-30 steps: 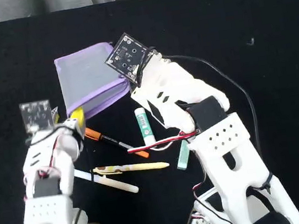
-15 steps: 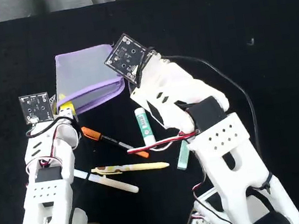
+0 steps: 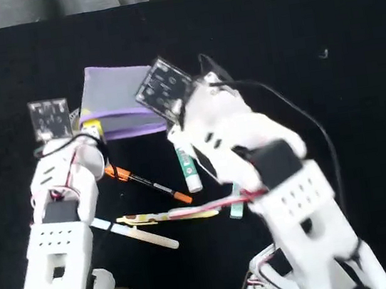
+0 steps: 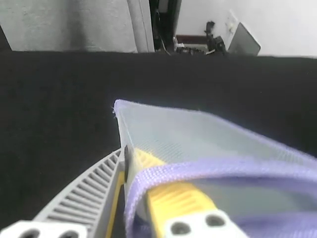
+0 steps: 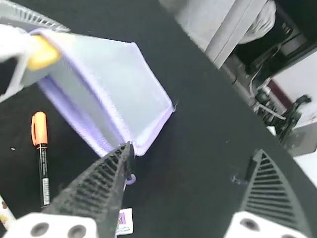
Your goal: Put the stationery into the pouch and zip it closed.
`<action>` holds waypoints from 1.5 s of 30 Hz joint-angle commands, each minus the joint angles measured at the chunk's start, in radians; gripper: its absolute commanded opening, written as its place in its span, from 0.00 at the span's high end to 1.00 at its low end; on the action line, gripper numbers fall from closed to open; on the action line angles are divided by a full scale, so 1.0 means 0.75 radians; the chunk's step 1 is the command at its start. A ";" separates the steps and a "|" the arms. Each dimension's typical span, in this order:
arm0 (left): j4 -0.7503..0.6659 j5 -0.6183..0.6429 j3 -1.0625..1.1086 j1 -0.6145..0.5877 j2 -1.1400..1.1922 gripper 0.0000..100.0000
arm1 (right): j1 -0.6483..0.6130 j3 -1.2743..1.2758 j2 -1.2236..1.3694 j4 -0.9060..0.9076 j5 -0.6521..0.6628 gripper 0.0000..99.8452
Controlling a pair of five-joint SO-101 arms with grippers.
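On black cloth (image 3: 358, 92), left gripper (image 4: 128, 153) pinches mesh pouch (image 4: 198, 139).

1 pouch (image 3: 117, 90); 1 marker (image 3: 148, 184); 1 glue stick (image 3: 191, 173); 2 pens (image 3: 142, 218); 1 teal stick (image 3: 236, 209)

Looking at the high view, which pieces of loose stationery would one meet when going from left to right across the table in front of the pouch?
white pen → glue stick → pale green stick. The orange marker and the yellow pen overlap these sideways, so I leave them out.
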 commanded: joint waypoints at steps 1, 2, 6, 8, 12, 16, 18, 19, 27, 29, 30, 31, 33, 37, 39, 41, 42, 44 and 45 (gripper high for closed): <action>0.205 0.115 -0.312 -0.073 0.002 0.97 | -0.020 -0.021 -0.150 0.059 0.002 0.65; 0.270 0.145 -0.379 -0.103 0.002 0.97 | -0.020 -0.021 -0.177 0.076 0.002 0.65; 0.493 0.198 -0.631 -0.222 0.059 0.97 | -0.023 -0.024 -0.191 0.102 -0.008 0.65; 0.575 0.203 -0.742 -0.294 0.127 0.97 | -0.023 -0.024 -0.163 0.104 -0.010 0.65; 0.663 0.205 -0.915 -0.480 0.325 0.97 | -0.023 -0.064 -0.046 0.104 -0.053 0.65; 0.661 0.205 -1.032 -0.684 0.524 0.97 | -0.053 -0.097 0.138 0.084 -0.084 0.65; 0.659 0.205 -1.081 -0.758 0.597 0.97 | -0.104 -0.099 0.234 0.055 -0.084 0.65; 0.659 0.205 -1.104 -0.787 0.630 0.97 | -0.137 -0.093 0.287 0.035 -0.084 0.65; 0.659 0.205 -1.231 -0.954 0.796 0.97 | -0.311 -0.038 0.742 -0.248 -0.086 0.65; 0.657 0.205 -1.251 -0.989 0.820 0.97 | -0.317 -0.066 0.864 -0.288 -0.086 0.65; 0.657 0.205 -1.263 -1.006 0.831 0.97 | -0.323 -0.091 0.922 -0.297 -0.086 0.65; 0.657 0.205 -1.276 -1.020 0.841 0.97 | -0.329 -0.120 0.979 -0.297 -0.086 0.65; 0.657 0.205 -1.292 -1.032 0.861 0.97 | -0.346 -0.171 1.089 -0.293 -0.086 0.65; 0.657 0.205 -1.294 -1.024 0.880 0.97 | -0.415 -0.251 1.261 -0.291 -0.084 0.65; 0.657 0.205 -1.292 -1.022 0.882 0.97 | -0.432 -0.294 1.333 -0.291 -0.082 0.65; 0.657 0.205 -1.290 -1.022 0.882 0.97 | -0.426 -0.339 1.394 -0.291 -0.084 0.65; 0.657 0.205 -1.290 -1.022 0.882 0.97 | -0.417 -0.361 1.423 -0.288 -0.084 0.65; 0.657 0.205 -1.290 -1.022 0.880 0.97 | -0.405 -0.400 1.480 -0.288 -0.084 0.65; 0.657 0.205 -1.290 -1.022 0.880 0.97 | -0.401 -0.418 1.507 -0.286 -0.084 0.65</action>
